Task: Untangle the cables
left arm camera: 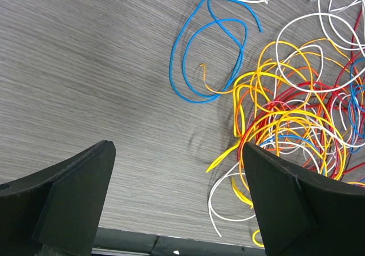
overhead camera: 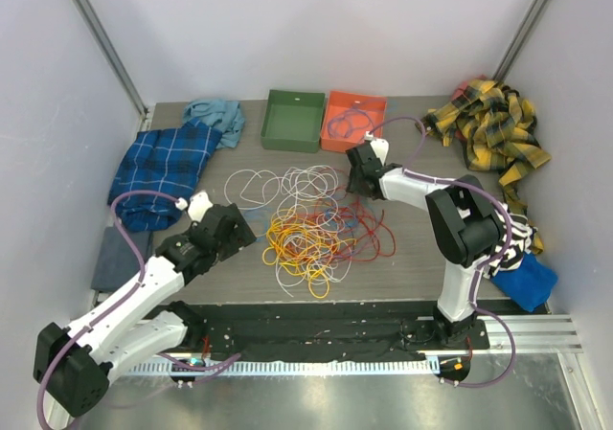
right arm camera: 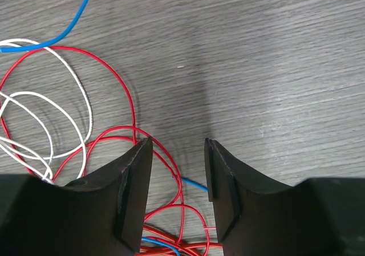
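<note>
Where the top view looks down, one heap of cables [overhead camera: 311,234] lies mid-table between two claws: left gripper [overhead camera: 241,231] at its left edge, right gripper [overhead camera: 357,189] at its far right. Two trays sit behind: green tray [overhead camera: 293,121], orange tray [overhead camera: 352,121]. Left wrist: jaws spread full, gripping nothing, heap just beside one finger [left arm camera: 285,199]. Right wrist: jaws about half apart, clamping nothing; one red cable [right arm camera: 132,105] and one blue cable end [right arm camera: 194,184] show in the gap.
</note>
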